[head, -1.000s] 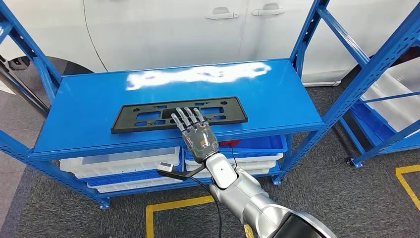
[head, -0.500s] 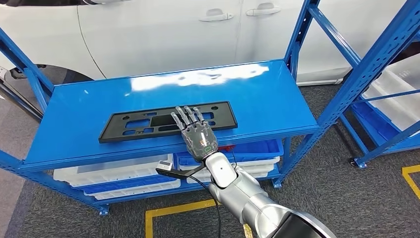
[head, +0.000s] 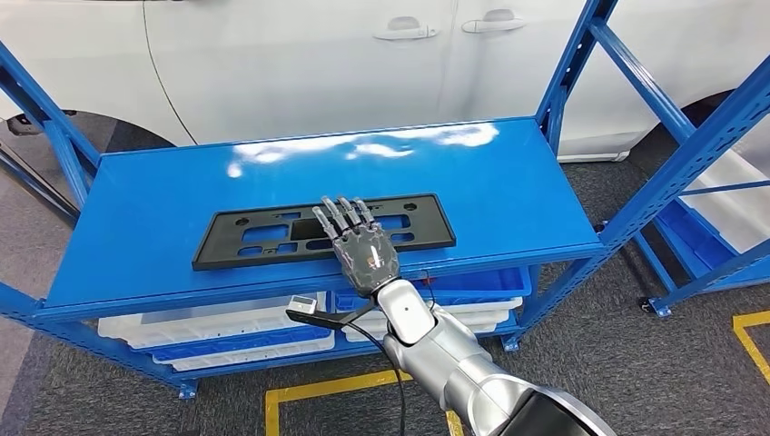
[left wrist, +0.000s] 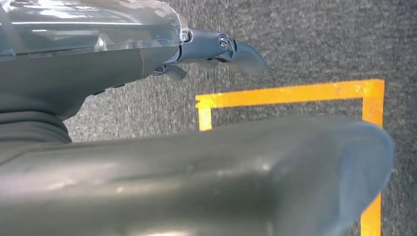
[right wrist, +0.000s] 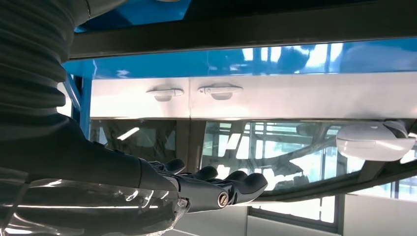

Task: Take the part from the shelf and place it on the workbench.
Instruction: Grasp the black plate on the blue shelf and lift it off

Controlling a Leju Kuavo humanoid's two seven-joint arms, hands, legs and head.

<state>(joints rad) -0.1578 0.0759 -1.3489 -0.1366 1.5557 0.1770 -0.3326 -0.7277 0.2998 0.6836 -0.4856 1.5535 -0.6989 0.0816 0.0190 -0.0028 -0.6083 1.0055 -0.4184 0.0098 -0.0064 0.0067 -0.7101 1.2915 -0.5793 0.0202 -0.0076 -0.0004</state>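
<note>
White car (head: 300,54) behind blue shelf (head: 163,209). Black licence-plate frame (head: 272,238) lies flat on top shelf, near front edge. Right hand (head: 356,243) flat, fingers straight and apart, over frame's middle, gripping nothing. Left hand (left wrist: 98,44): state unclear.

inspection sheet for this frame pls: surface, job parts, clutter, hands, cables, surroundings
Surface: blue shelf, top level glossy with glare; bare apart from the part.
Job's things: black part, a flat slotted plate, lies flat near the shelf's front edge, not lifted.
Clutter: white and blue bins on the level below.
Hands: right hand stretched flat over the part's middle, fingers extended; contact cannot be told. Left hand hangs over the floor, holding nothing; fingers too hidden to judge.
Cables: black cable runs along the right forearm from a small module.
Surroundings: white car behind the shelf, second blue rack to the right, yellow floor tape, grey carpet.
</note>
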